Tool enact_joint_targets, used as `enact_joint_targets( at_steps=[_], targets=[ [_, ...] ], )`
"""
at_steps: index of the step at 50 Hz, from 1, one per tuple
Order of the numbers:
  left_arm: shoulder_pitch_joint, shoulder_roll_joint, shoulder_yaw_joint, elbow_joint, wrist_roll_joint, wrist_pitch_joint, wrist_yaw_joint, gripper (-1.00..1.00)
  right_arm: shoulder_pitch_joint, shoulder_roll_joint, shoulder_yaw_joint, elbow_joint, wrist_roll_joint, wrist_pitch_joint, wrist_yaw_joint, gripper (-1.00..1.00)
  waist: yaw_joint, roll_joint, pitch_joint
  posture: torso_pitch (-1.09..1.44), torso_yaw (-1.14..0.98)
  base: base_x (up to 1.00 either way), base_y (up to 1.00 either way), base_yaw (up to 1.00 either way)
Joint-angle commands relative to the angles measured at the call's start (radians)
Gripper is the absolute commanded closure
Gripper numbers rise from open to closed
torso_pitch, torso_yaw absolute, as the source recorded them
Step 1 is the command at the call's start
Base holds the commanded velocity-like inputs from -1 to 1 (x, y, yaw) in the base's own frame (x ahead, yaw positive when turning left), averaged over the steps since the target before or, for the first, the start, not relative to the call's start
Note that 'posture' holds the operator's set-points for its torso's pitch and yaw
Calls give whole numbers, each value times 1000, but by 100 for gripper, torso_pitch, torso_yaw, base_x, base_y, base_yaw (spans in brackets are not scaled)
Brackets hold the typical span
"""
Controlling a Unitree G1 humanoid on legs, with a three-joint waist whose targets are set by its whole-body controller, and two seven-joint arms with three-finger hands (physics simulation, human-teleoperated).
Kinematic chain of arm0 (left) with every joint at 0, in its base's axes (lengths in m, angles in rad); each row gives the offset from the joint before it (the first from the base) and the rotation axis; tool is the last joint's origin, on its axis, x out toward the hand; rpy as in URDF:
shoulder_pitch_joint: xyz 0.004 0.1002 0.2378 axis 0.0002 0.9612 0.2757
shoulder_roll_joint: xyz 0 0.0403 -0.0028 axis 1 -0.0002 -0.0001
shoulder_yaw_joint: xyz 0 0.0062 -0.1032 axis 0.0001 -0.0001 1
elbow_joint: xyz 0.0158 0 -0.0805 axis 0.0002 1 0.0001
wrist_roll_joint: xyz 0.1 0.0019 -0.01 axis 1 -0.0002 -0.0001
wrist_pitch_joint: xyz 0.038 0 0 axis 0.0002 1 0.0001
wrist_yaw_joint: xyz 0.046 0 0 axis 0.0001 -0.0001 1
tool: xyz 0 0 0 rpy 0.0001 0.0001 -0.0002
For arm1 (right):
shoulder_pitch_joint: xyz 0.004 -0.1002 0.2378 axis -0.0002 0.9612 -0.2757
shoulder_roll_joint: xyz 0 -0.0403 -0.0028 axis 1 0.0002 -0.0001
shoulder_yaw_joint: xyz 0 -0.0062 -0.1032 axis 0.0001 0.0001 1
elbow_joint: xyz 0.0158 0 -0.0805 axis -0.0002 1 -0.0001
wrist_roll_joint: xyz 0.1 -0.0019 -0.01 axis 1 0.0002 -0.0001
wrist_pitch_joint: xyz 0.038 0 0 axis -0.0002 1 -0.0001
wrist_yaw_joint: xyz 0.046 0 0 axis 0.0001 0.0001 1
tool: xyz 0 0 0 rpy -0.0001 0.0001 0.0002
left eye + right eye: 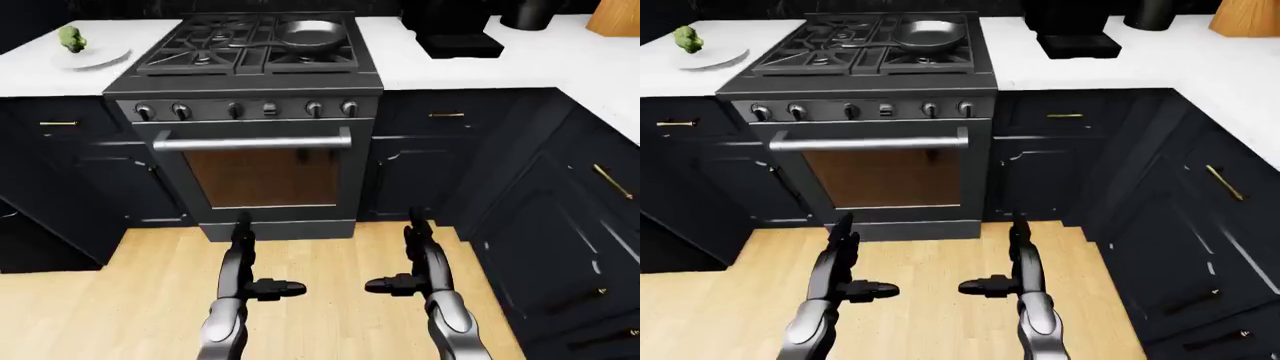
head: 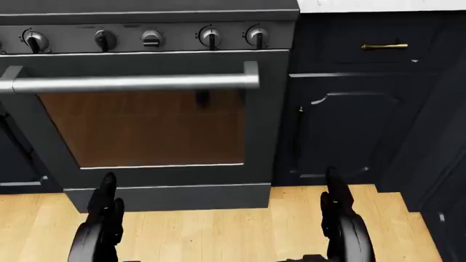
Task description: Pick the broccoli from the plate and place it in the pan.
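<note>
Both hands hang low over the wooden floor (image 1: 120, 300), well short of the stove (image 1: 255, 112). The left hand (image 1: 240, 259) and the right hand (image 1: 420, 255) are held level with each other, a gap between them, fingers extended toward the oven and spread apart, each with a thumb jutting inward toward the other; neither grips anything.

The broccoli (image 1: 71, 38) sits far above and to the left of the left hand in the left-eye view, on a white plate (image 1: 100, 58) that lies on the white table (image 1: 40, 75) left of the stove. The pan (image 1: 310, 34), dark and empty, stands on a burner grate on the right half of the cooktop, above the space between the two hands and about midway between them in line.

Directly beyond the hands is the oven door (image 1: 260, 176) with its brownish window and a long metal handle (image 1: 250, 142), and a row of knobs (image 1: 235, 110) above it. Dark cabinets (image 1: 440, 157) with brass pulls run off to the right of the right hand. A black appliance (image 1: 455, 34) stands on the table right of the stove.
</note>
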Motion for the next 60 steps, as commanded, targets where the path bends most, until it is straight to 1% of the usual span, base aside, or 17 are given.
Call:
enact_joint_targets(
  at_steps=[1, 3, 4, 5, 7, 8, 24, 29, 33, 35, 38, 41, 44, 45, 49, 53, 60],
  targets=[
    [-38, 7, 2, -48, 0, -85, -7, -100, -29, -6, 1, -74, -6, -65, -1, -100, -2, -8, -1, 0, 0, 0, 0, 0],
    [-38, 7, 2, -44, 2, -89, -8, -100, -32, -7, 0, -56, -13, -77, -1, -100, 7, -1, -61, 0, 0, 0, 0, 0],
    [-35, 6, 1, -51, 2, -86, -8, -100, -30, -6, 2, -62, -16, -72, -3, -100, 7, -2, -52, 0, 0, 0, 0, 0],
    [-35, 6, 1, -51, 2, -87, -10, -100, -31, -7, 0, -58, -18, -75, -3, -100, 6, -6, -17, 0, 0, 0, 0, 0],
    [-36, 6, 2, -47, 3, -91, -9, -100, -31, -7, 0, -61, -19, -73, -4, -100, 6, -8, -69, 0, 0, 0, 0, 0],
    [-36, 6, 2, -49, 3, -90, -9, -100, -30, -7, 0, -62, -20, -72, -4, -100, 7, -8, -74, 0, 0, 0, 0, 0],
    [-44, 4, -11, -68, 28, -64, -3, -100, -54, -10, -3, -47, -33, -61, -9, -100, 7, -4, -91, 0, 0, 0, 0, 0],
    [-89, 14, 0, -101, 32, -7, -1, -100, -106, -17, -3, -98, -54, 26, -19, -100, 7, -4, -93, 0, 0, 0, 0, 0],
    [-155, 36, 36, -129, 12, 68, -3, -100, -163, -26, -10, -90, -70, 59, -27, -100, 7, -3, -90, 0, 0, 0, 0, 0],
    [-189, 44, 47, -161, 3, 119, 7, -100, -218, -37, -25, -114, -62, 127, -31, -100, 6, -3, -92, 0, 0, 0, 0, 0],
    [-250, 58, 61, -108, -16, 114, 11, -100, -268, -46, -29, -100, -61, 162, -34, -100, 8, -2, -90, 0, 0, 0, 0, 0],
    [-305, 70, 67, -169, -49, 203, 6, -100, -338, -60, -40, -105, -57, 209, -47, -100, 8, 0, -92, 0, 0, 0, 0, 0],
    [-359, 93, 74, -154, -44, 233, 9, -100, -393, -61, -55, -142, -52, 297, -104, -100, 7, -1, -91, 0, 0, 0, 0, 0],
    [-382, 99, 81, -193, -55, 303, 16, -100, -416, -74, -53, -154, -43, 329, -88, -100, 9, -1, -90, 0, 0, 0, 0, 0],
    [-422, 121, 83, -233, -73, 371, -10, -100, -440, -92, -31, -202, -52, 401, -35, -100, 9, -1, -87, 0, 0, 0, 0, 0],
    [-503, 140, 115, -300, -117, 509, 9, -100, -498, -92, -38, -288, -35, 532, -1, -100, 8, 0, -85, 0, 0, 0, 0, 0],
    [-586, 198, 142, -295, -150, 576, 33, -100, -607, -144, -78, -385, -14, 724, -20, -100, 11, 2, -79, 0, 0, 0, 0, 0]
  ],
)
